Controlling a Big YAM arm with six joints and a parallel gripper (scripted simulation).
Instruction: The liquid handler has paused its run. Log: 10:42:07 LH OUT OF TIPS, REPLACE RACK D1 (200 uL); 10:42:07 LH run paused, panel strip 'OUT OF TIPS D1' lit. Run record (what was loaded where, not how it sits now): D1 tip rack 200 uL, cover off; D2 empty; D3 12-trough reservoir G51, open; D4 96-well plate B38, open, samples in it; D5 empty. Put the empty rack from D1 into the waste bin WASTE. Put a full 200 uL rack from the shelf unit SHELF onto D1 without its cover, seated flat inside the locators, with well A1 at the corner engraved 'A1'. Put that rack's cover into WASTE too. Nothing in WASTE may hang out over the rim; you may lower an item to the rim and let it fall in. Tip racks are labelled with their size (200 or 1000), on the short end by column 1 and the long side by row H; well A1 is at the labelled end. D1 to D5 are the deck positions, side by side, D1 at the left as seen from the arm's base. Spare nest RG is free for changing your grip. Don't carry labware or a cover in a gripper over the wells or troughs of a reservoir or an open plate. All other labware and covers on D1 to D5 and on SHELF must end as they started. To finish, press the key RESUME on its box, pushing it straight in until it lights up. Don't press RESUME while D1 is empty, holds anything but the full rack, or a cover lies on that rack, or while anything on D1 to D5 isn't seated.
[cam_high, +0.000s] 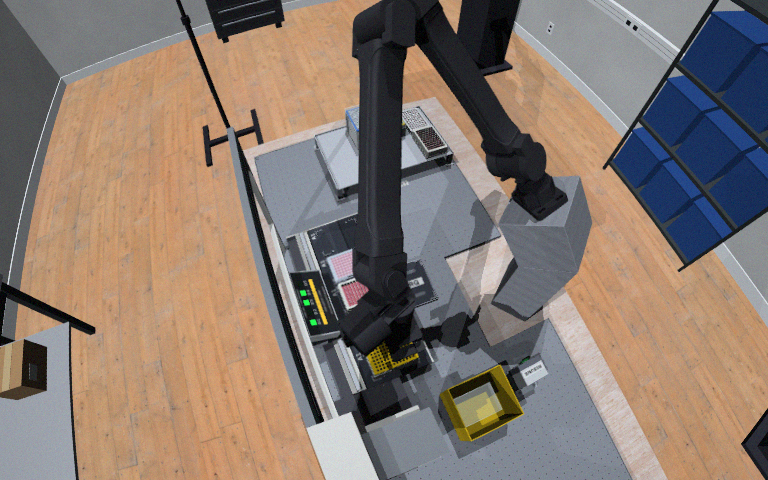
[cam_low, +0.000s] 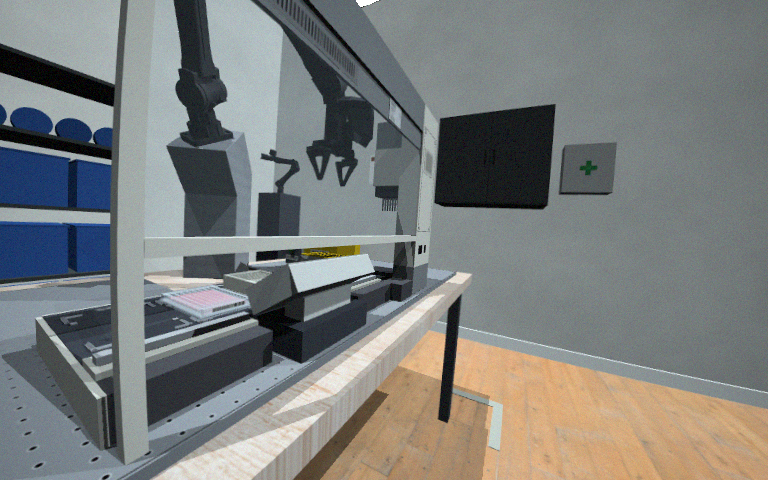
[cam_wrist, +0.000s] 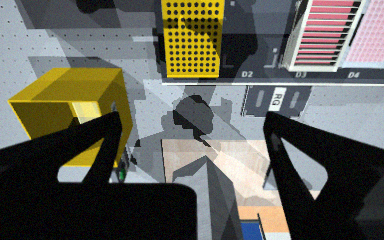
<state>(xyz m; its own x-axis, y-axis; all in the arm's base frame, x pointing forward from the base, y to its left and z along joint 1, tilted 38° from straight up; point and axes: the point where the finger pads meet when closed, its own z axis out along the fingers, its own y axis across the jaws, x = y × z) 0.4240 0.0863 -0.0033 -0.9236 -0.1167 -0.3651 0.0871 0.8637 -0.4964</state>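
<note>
The empty yellow tip rack (cam_wrist: 193, 37) sits on D1 at the left end of the deck; it also shows in the top view (cam_high: 390, 357). My gripper (cam_wrist: 192, 119) is open and empty. It hangs high above the table, just in front of D1 and D2 (cam_low: 332, 164). The yellow waste bin (cam_wrist: 70, 107) stands to the left of the gripper, apart from the deck (cam_high: 481, 403). The shelf unit at the far end holds tip racks, one of them blue-grey (cam_high: 353, 121). The RESUME box (cam_high: 532, 371) stands beside the bin.
The reservoir with red troughs (cam_wrist: 325, 35) is on D3 and the pink plate (cam_wrist: 367, 35) on D4, both open. The spare nest RG (cam_wrist: 276, 98) lies in front of D2 and D3. The liquid handler's frame and head (cam_low: 390, 169) stand over the deck.
</note>
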